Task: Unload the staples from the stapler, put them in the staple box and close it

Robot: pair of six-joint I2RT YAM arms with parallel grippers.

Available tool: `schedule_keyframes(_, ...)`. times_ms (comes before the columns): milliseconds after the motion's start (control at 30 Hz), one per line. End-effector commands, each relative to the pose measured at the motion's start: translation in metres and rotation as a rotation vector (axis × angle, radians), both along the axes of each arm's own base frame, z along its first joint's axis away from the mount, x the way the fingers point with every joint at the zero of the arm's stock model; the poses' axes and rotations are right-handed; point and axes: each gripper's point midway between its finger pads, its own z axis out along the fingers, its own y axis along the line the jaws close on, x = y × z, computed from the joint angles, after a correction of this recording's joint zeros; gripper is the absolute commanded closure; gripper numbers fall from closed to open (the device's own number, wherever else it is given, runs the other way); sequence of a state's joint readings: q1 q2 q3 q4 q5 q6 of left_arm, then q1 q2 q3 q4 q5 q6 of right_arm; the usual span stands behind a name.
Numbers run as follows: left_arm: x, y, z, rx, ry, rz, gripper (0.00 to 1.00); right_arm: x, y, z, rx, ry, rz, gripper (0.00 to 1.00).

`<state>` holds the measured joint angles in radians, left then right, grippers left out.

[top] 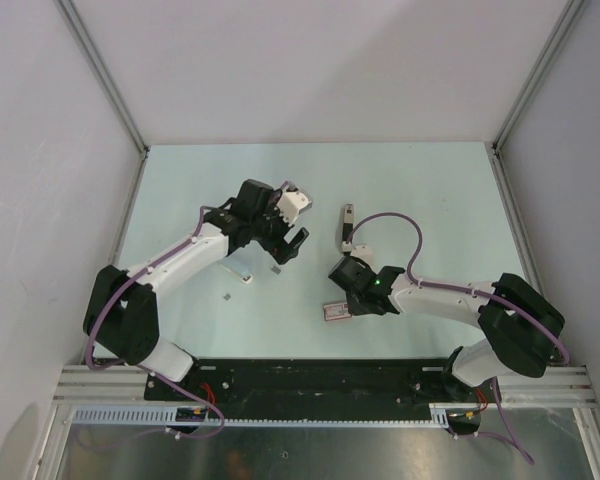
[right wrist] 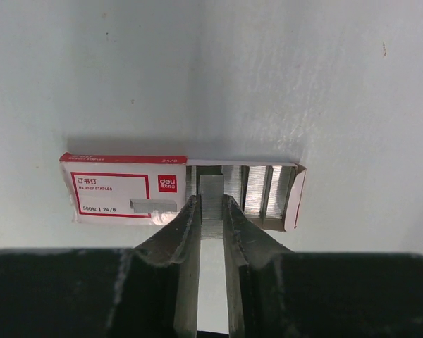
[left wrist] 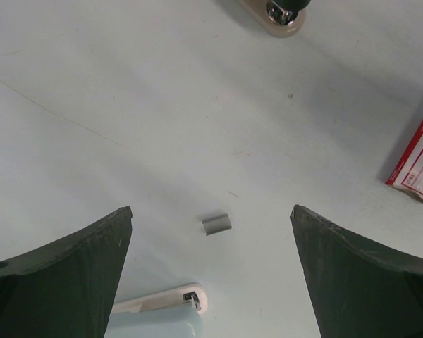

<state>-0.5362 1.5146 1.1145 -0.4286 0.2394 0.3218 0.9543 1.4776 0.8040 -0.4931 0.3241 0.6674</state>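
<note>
Over open box (right wrist: 120,189) end, right gripper (right wrist: 211,204) pinches staples (right wrist: 211,184), strip's long axis along jaws. Stapler (top: 348,225) just beyond. Left gripper (left wrist: 211,211) spread wide, farther off.

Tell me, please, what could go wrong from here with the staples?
1. The right gripper pinches a thin staple strip at the open staple box; the strip may break apart or slip and scatter.
2. A loose staple piece lies on the table below the open left gripper; it is small and flat, so the jaws might push it away rather than grasp it.
</note>
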Motion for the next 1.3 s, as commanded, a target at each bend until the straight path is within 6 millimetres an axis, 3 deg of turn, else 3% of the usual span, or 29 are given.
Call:
schedule_keyframes(0,-0.001,0.0,0.018,-0.037,-0.041,-0.01,0.01,0.004,0.008,0.01,0.039,-0.031,0.022,0.79)
schedule_keyframes(433,-0.002,0.0,0.021,-0.038,-0.047,-0.01,0.01,0.004,0.01,0.026,0.083,-0.054,0.037,0.66)
schedule_keyframes(733,-0.002,0.002,0.023,-0.033,-0.057,-0.009,0.01,-0.006,-0.008,0.042,0.08,-0.067,0.037,0.98)
schedule_keyframes(967,-0.002,0.001,0.024,-0.035,-0.055,-0.012,0.01,-0.031,-0.012,0.023,0.138,0.034,0.085,1.0)
schedule_keyframes(1267,-0.002,0.002,0.025,-0.033,-0.057,-0.012,0.0,-0.043,-0.011,0.022,0.193,0.088,0.145,1.0)
